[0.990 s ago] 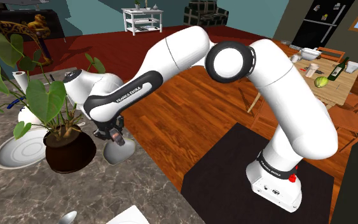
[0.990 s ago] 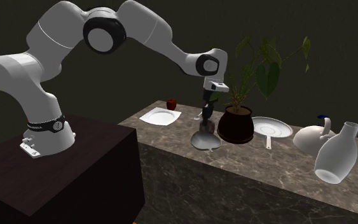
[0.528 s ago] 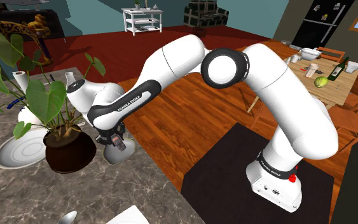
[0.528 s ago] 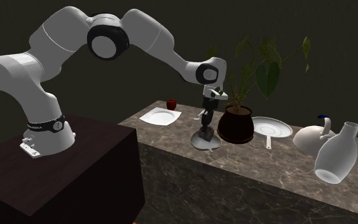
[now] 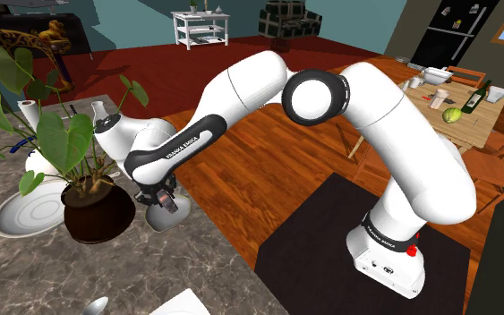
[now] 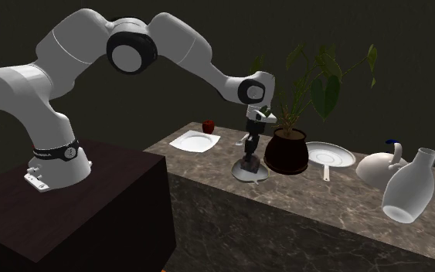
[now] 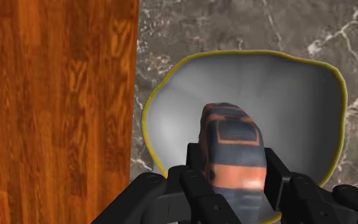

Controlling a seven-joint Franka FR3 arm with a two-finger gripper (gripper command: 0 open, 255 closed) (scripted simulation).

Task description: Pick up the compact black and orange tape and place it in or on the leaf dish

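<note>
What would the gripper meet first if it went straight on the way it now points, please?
Probably the leaf dish, in its grey hollow; the tape clasped in the gripper would touch it first.

The black gripper (image 7: 234, 164) is clasping a black and orange tape (image 7: 232, 137) between its two fingers (image 7: 195, 160), which are pressing on either side of it. The tape is hanging over the hollow of a pale grey leaf dish (image 7: 292, 95) with a thin yellow rim. The dish is sitting on a dark marble counter (image 7: 247, 25), near the counter's edge, and an orange-brown wooden floor (image 7: 56, 95) is showing beyond that edge.
</note>
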